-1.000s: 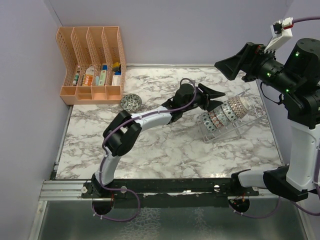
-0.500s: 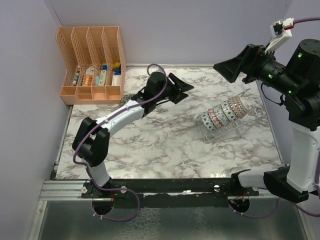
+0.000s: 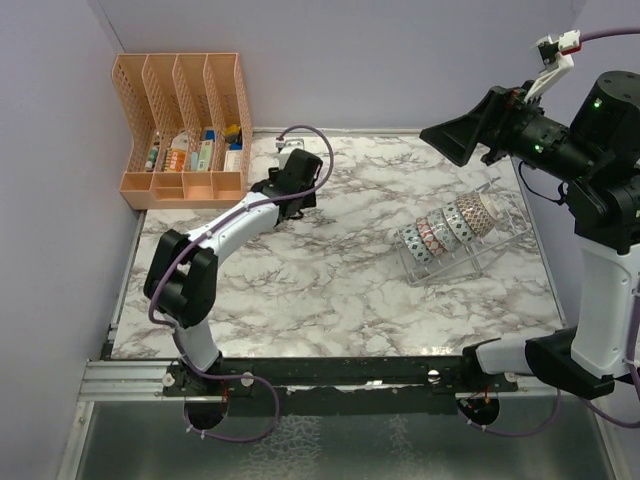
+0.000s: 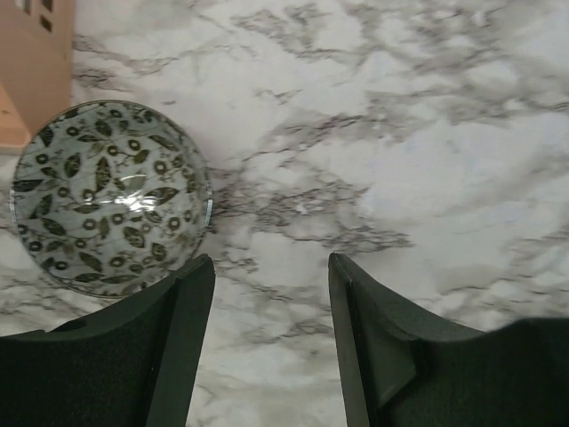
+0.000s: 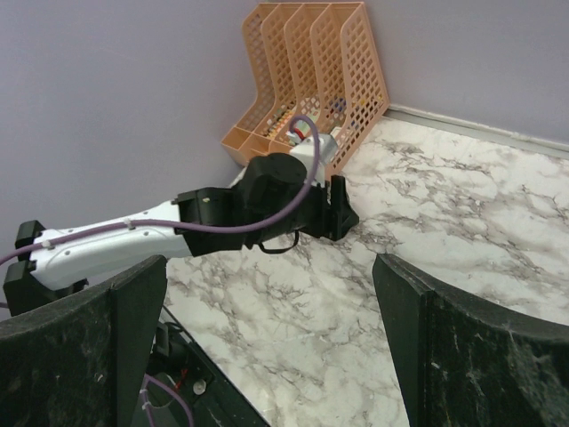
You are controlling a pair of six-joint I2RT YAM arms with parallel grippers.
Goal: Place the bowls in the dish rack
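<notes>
Left gripper [image 4: 271, 267] fingers apart, empty — above white marble table [image 4: 418, 124], grey-green leaf-patterned ceramic bowl [image 4: 111, 197] just beside one finger. Right gripper [image 5: 267, 276] spread wide, empty. Remaining patterned bowls [image 3: 445, 228] stand in clear wire dish rack [image 3: 485, 260].

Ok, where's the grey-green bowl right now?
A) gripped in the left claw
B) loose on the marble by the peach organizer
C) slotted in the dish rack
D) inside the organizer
B: the left wrist view shows the grey-green bowl sitting on the marble beside the peach organizer, with the left claw open and empty.
</notes>
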